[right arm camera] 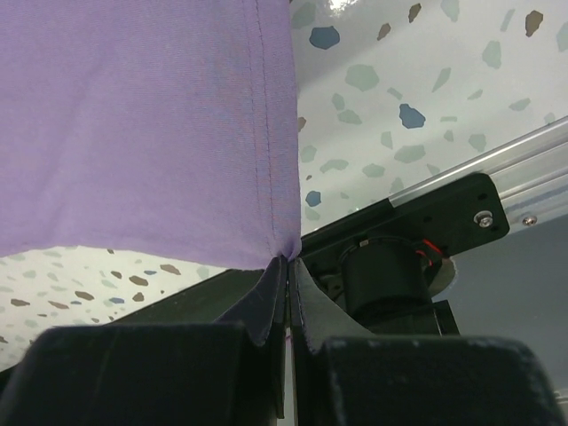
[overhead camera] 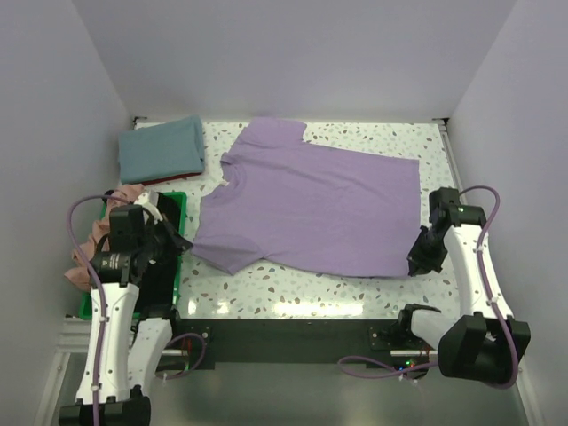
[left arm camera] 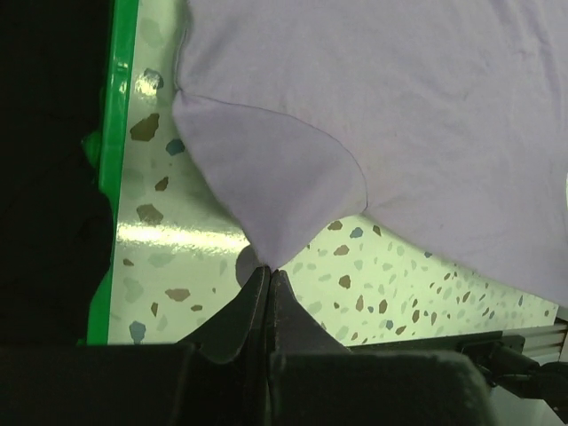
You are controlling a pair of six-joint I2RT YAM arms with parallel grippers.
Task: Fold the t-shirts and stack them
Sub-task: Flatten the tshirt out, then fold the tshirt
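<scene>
A lavender t-shirt (overhead camera: 311, 200) lies spread flat across the middle of the table, its neck toward the left. My left gripper (overhead camera: 184, 240) is shut on the tip of the shirt's near sleeve (left arm camera: 266, 177), pinching the cloth at the fingertips (left arm camera: 269, 271). On the other side, the right gripper (overhead camera: 417, 263) is shut on the near hem corner (right arm camera: 275, 240), the stitched hem running up from the jaws. A folded teal t-shirt (overhead camera: 161, 149) rests at the back left. A salmon pink t-shirt (overhead camera: 96, 238) hangs crumpled over the left side of the bin.
A green plastic bin (overhead camera: 180, 202) stands at the left edge beside my left arm; its rim (left arm camera: 118, 115) shows in the left wrist view with a dark inside. White walls close the table on three sides. A metal rail (right arm camera: 497, 164) runs along the near edge.
</scene>
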